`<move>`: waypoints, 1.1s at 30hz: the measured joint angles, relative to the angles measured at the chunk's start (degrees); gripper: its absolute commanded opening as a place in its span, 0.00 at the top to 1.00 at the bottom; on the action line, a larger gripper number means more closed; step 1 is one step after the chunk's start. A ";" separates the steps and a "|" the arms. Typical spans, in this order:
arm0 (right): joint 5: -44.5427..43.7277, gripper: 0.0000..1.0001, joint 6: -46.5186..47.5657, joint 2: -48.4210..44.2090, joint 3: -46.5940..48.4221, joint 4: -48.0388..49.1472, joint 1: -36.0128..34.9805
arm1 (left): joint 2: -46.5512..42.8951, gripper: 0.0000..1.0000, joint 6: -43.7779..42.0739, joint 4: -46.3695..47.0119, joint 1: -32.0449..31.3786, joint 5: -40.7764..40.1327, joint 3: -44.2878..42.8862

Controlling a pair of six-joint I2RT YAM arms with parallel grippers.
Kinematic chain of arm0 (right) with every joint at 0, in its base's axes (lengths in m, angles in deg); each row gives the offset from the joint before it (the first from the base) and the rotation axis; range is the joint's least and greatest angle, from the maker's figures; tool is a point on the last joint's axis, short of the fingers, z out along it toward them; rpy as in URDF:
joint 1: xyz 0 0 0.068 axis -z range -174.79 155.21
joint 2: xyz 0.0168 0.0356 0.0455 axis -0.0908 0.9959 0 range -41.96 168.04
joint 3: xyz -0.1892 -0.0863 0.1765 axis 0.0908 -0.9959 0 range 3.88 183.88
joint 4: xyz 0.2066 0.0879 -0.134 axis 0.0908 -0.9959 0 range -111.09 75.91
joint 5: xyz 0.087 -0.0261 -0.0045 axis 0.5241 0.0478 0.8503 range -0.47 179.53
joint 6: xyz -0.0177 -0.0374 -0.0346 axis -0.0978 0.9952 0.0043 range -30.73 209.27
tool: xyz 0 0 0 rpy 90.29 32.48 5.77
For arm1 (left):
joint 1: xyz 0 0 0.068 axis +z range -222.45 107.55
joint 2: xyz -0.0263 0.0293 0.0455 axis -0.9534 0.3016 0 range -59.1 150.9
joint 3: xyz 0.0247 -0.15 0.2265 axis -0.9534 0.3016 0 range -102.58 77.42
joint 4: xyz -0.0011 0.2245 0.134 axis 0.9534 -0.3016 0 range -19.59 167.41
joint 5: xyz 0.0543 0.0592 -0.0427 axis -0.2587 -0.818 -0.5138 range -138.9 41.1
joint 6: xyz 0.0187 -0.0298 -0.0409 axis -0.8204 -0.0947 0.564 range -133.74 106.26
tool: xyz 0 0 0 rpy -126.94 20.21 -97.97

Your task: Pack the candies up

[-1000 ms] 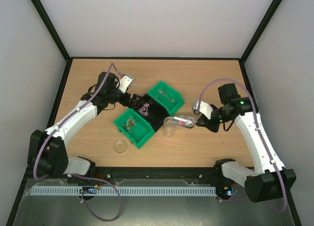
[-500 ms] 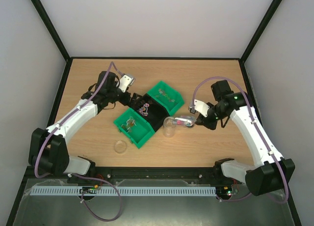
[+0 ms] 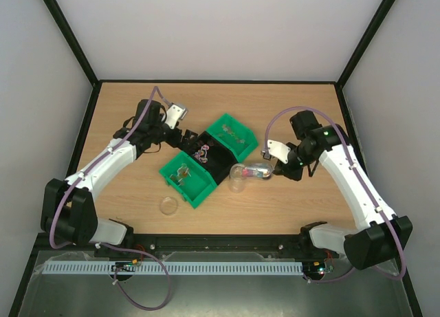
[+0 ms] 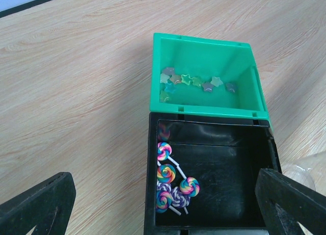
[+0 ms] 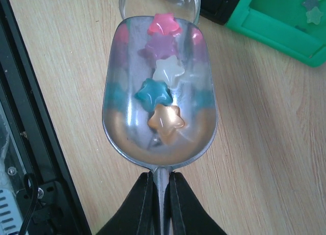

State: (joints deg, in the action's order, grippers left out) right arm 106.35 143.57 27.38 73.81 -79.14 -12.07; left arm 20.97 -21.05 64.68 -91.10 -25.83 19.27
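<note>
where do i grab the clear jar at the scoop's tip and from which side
Take the clear jar by its round wall below the rim, from the near side. It seems to stand upright, mouth up; the scoop, held by the right gripper, is at its rim on the right, and the black bin crowds its far left.

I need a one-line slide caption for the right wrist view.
Right gripper holding a metal scoop with five star candies at the rim of a clear cup.
</note>
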 measured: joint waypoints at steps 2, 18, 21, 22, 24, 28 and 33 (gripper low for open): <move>-0.50 0.99 0.31 0.22 0.22 -0.44 -0.46 | 0.00 0.01 0.07 0.00 0.04 0.00 0.00; -2.91 0.99 0.59 2.34 3.78 -2.45 -2.56 | 0.00 0.00 0.48 0.26 0.31 -0.02 0.04; -3.30 0.99 0.57 2.69 4.39 -2.89 -2.93 | 0.00 0.01 0.50 0.28 0.31 0.00 0.04; -3.45 0.99 0.57 2.84 4.66 -2.99 -3.08 | 0.00 0.01 0.52 0.28 0.31 0.00 0.07; -3.69 0.99 0.57 3.15 5.16 -3.26 -3.43 | 0.00 0.01 0.55 0.33 0.33 0.00 0.11; -4.28 0.99 0.57 3.74 6.21 -3.89 -4.17 | 0.20 0.01 0.59 0.33 0.33 0.00 0.24; -5.29 0.99 0.63 4.35 7.45 -4.68 -4.87 | 1.11 0.01 0.81 0.31 0.35 0.02 0.24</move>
State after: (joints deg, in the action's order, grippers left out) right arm 101.06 144.21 31.73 81.26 -83.82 -16.94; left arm 22.09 -20.25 64.99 -90.75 -25.81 19.51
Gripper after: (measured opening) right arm 0.078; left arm 0.993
